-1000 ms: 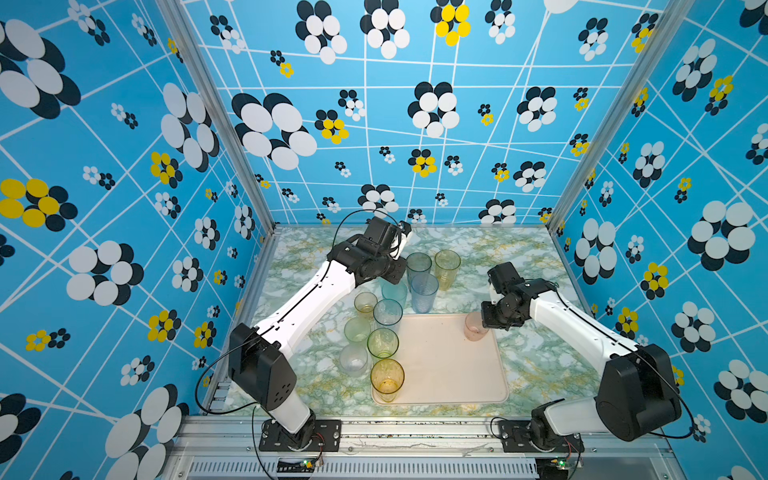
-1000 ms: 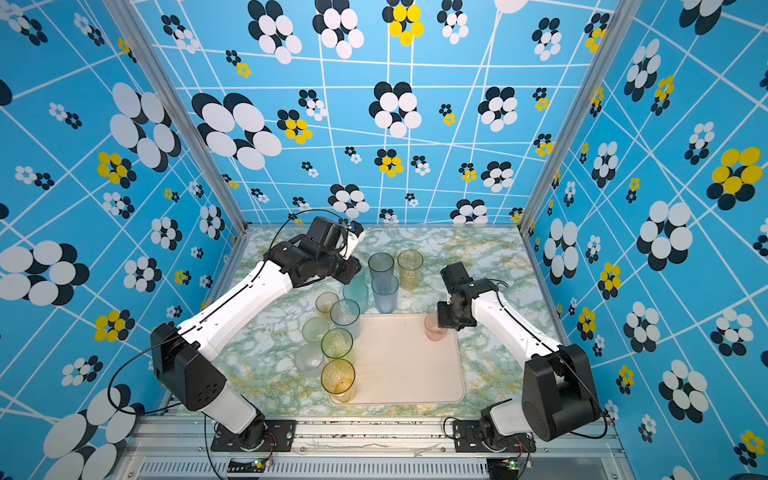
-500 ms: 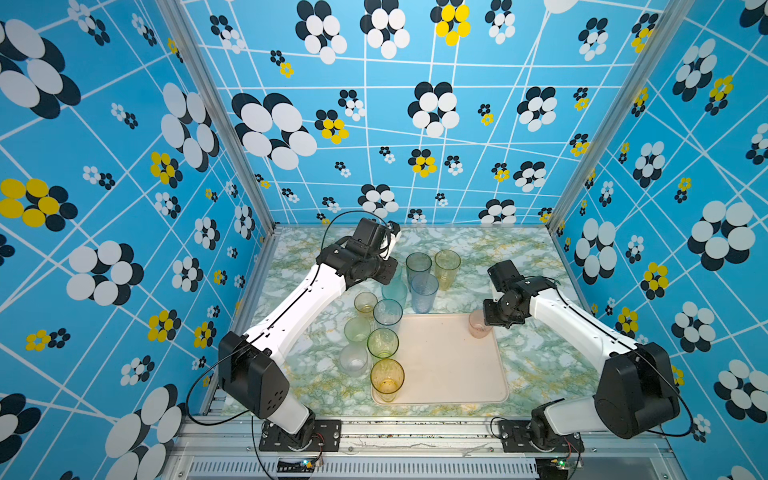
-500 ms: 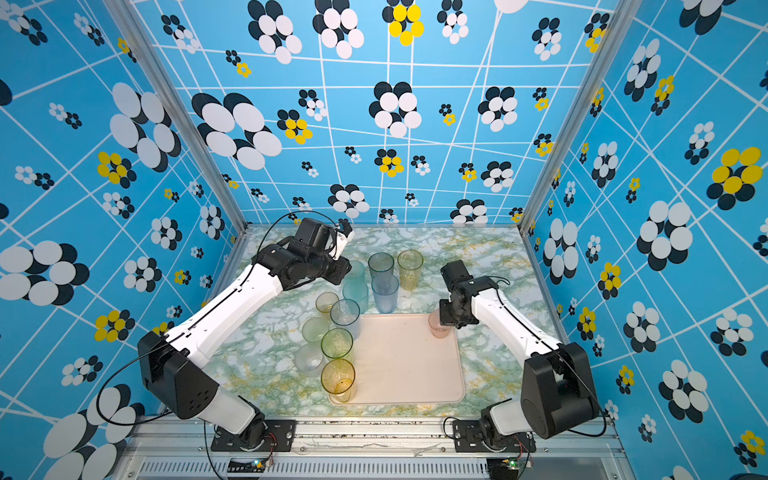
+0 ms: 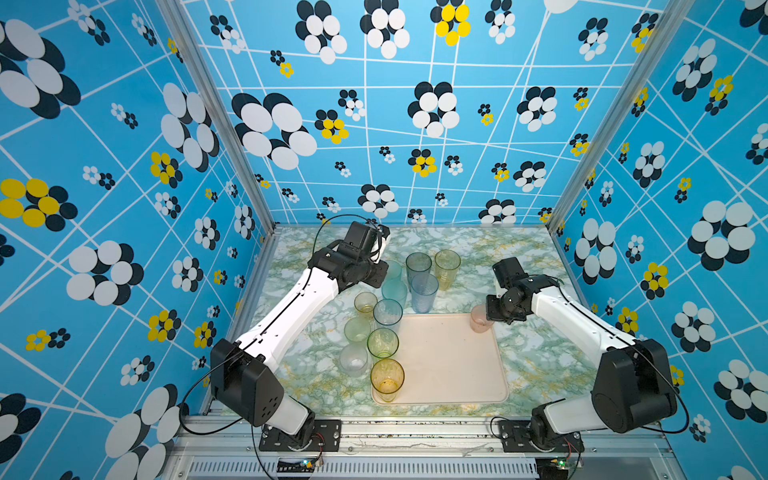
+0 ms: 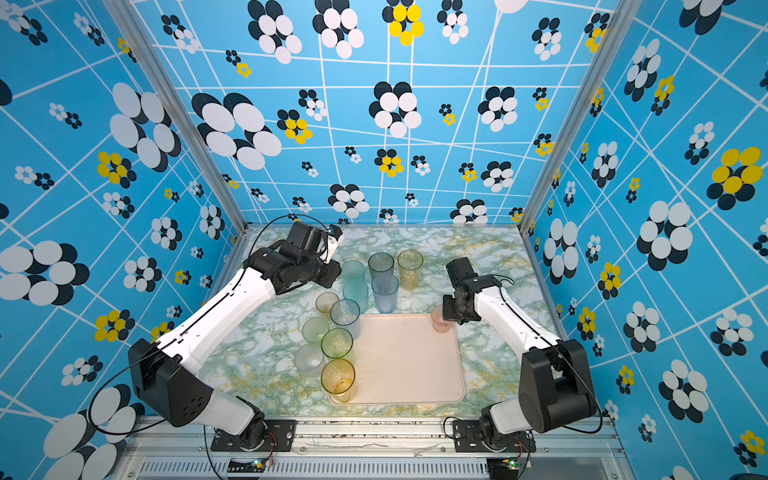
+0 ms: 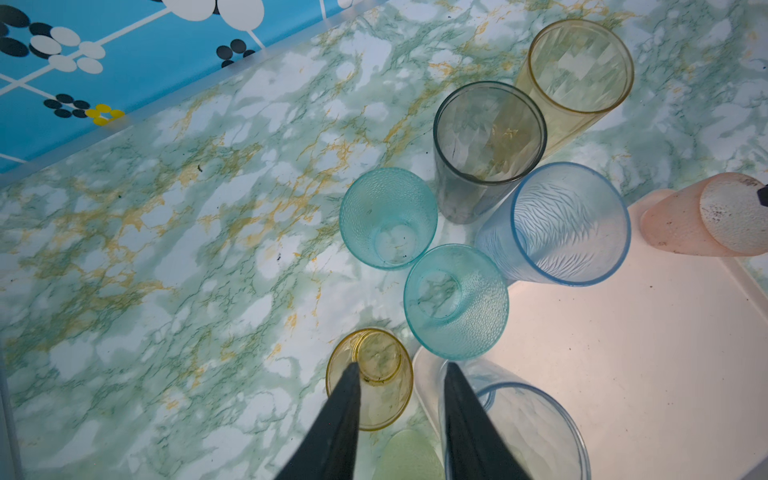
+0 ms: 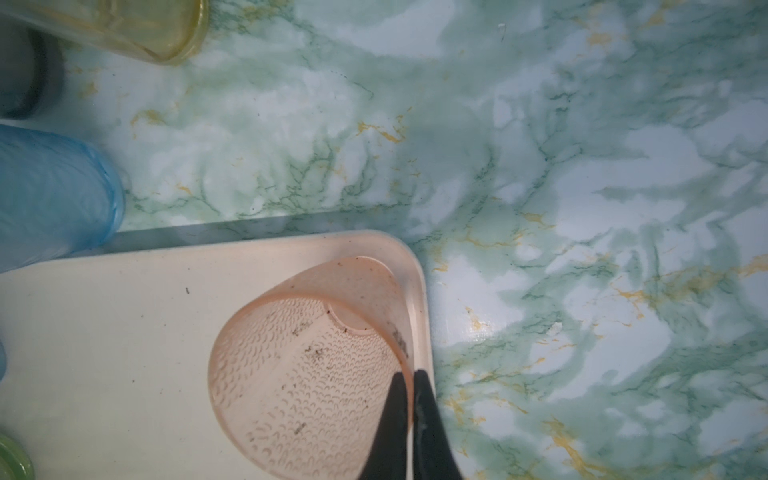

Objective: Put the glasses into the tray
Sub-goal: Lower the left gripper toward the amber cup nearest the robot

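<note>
The pink glass (image 5: 481, 321) is found in the 1 o'clock corner of the tray (image 5: 449, 374), tilted (whether its base rests flat cannot be told). Just beyond the tray's 12 o'clock edge, a blue glass (image 5: 424, 293), a grey glass (image 5: 418, 266), an amber glass (image 5: 447, 264) and two teal glasses (image 5: 394, 291) are clustered on the marbled table (image 5: 519, 257). Along the 9 o'clock edge, a green glass (image 5: 382, 345) and a yellow glass (image 5: 386, 376) are lined up, with short glasses (image 5: 353, 361) beside them. The pink glass's wall is pinched at the rim by the right gripper (image 8: 409, 374), fully clenched, one finger inside and one outside. The left gripper (image 7: 401, 368) is held over the 11 o'clock cluster, jaws partly spread, nothing between them.
</note>
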Controlling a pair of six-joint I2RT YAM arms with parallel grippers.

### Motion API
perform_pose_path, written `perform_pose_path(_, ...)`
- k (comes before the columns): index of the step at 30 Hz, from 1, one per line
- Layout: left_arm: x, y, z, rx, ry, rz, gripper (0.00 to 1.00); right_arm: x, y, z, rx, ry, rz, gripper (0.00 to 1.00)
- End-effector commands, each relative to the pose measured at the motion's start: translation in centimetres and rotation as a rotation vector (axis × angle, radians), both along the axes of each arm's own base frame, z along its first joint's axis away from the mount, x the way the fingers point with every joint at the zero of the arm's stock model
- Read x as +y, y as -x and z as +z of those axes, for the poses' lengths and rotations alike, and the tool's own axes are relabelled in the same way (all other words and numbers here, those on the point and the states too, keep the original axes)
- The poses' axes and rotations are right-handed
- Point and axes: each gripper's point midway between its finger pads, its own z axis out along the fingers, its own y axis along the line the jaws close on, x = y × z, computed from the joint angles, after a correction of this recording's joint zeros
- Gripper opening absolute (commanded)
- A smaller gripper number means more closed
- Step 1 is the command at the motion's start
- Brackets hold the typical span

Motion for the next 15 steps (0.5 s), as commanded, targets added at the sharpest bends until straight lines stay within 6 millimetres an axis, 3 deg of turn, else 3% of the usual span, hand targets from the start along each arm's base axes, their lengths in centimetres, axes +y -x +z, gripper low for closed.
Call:
perform_pose_path(1, 1.5, 0.6, 0.4, -0.003, -0.012, 0.036, 0.36, 0.1, -0.9, 0.3, -0.02, -0.011, -0.011, 0.05)
perform_pose_path(7, 2.1, 0.8, 0.5, -0.001, -0.021, 0.047, 0.36, 0.3, -0.9, 0.4, -0.014, -0.018, -0.002, 0.07)
perform_pose_path(15, 3.4, 1.0, 0.3, 0.009, -0.037, 0.079, 0.36, 0.4, -0.7, 0.9, -0.025, -0.029, 0.003, 0.17)
